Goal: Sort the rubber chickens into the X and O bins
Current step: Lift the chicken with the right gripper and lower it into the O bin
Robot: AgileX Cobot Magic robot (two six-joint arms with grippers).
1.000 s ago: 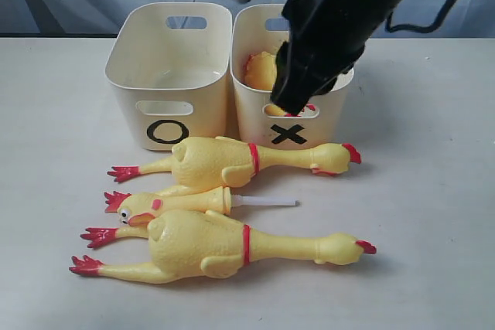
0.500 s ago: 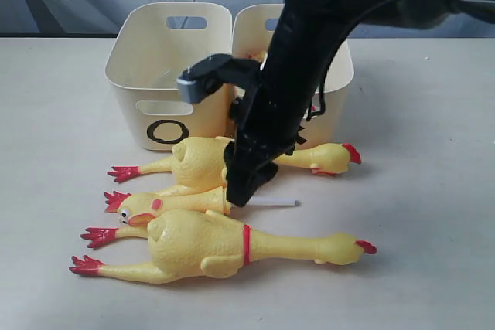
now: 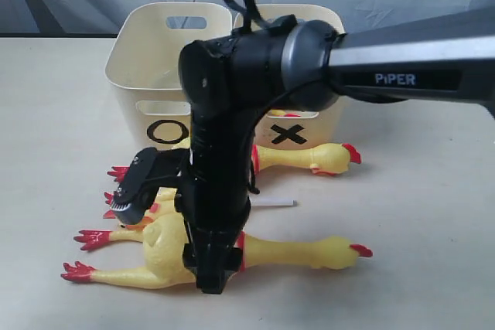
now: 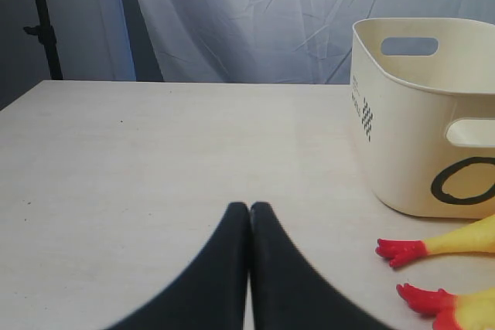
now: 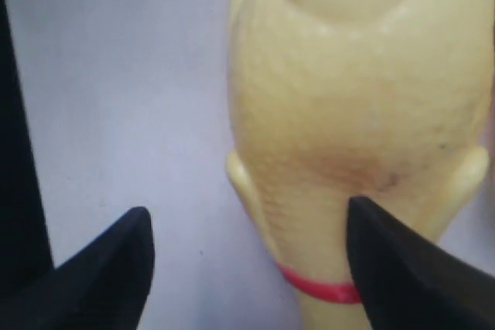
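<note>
The table [image 3: 433,214] fills the shot, the right arm [image 3: 224,113] planted over its middle. O bin [image 3: 131,75] and X bin [image 3: 329,121] stand side by side toward the far edge. Front chicken [image 3: 294,251] lies along the near edge; right gripper [image 5: 251,268] is down over its body, jaws spread wide, holding nothing. Left gripper [image 4: 249,268], out toward the left edge, is pinched closed, empty.

Yellow rubber chickens [image 3: 309,251], seemingly red-banded; cream bins [image 3: 124,90], black-lettered.

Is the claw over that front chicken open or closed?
Open: on the right gripper, the two black fingers stand wide apart above the front chicken.
</note>
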